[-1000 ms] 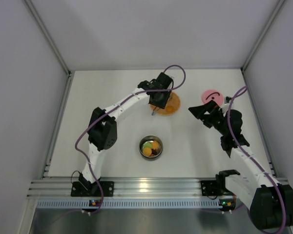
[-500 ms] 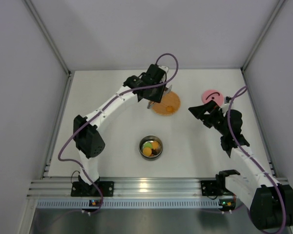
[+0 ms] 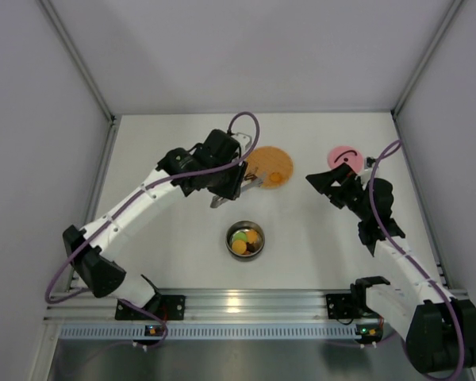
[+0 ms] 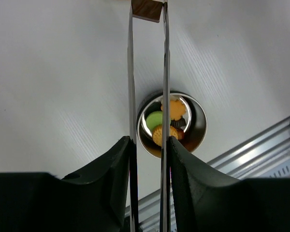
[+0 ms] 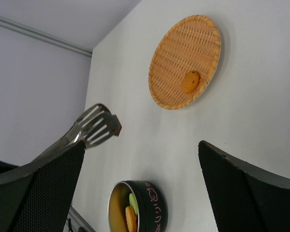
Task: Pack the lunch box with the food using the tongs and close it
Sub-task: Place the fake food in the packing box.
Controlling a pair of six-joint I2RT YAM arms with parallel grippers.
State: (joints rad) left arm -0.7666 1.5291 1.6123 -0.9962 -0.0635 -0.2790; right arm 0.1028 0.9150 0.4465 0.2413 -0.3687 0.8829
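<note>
My left gripper [image 3: 224, 184] [image 4: 149, 142] is shut on the tongs [image 3: 216, 202] [image 4: 165, 72] [image 5: 89, 128], held above the table between the woven plate and the lunch box. The tong tips pinch a small brown piece of food [image 4: 147, 9] [image 5: 115, 126]. The lunch box [image 3: 228, 236] [image 4: 198, 125] [image 5: 157, 212] stands uncovered at centre front, with a green round [image 4: 154, 118] and orange, yellow and dark pieces inside. Its pink lid [image 3: 343, 156] lies at the back right. My right gripper [image 3: 327, 178] [image 5: 141, 144] hangs open and empty just in front of the lid.
The orange-brown woven plate [image 3: 262, 159] [image 5: 179, 63] sits at the back centre with one orange biscuit [image 3: 278, 178] [image 5: 190, 82] on it. White walls enclose the table on three sides, and an aluminium rail [image 3: 246, 305] runs along the near edge.
My left arm has swung away from the woven plate, leftward and toward the front, carrying the tongs with the brown piece. The right arm has not moved.
</note>
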